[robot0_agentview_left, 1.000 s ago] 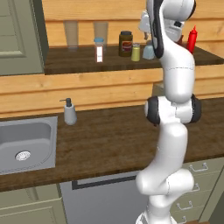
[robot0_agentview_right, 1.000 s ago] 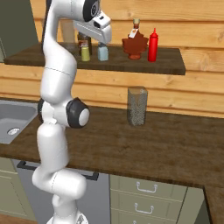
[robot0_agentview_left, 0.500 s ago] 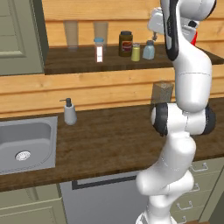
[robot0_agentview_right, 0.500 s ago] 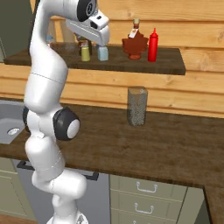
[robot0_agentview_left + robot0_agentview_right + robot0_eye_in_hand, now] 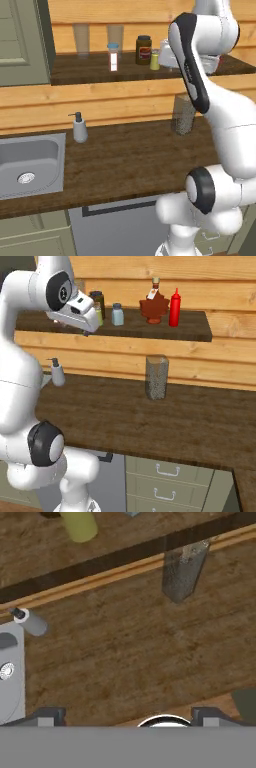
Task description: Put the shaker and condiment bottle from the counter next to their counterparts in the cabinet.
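You are looking at both task things already standing upright on the cabinet's dark brown wooden shelf floor [image 5: 190, 331]: the small pale blue-grey shaker with a grey cap [image 5: 117, 314] just beside the olive-yellow shaker [image 5: 154, 60], and the slim bright red squeeze bottle [image 5: 174, 308] just beside the squat reddish-brown syrup bottle [image 5: 153, 305]. The jaws [image 5: 127, 714] are pointing down over the long dark wooden bench [image 5: 200, 421], well apart and holding nothing; both bottles are lying up toward twelve o'clock from them. Since the earlier frames the hand has been pulling back from the shelf.
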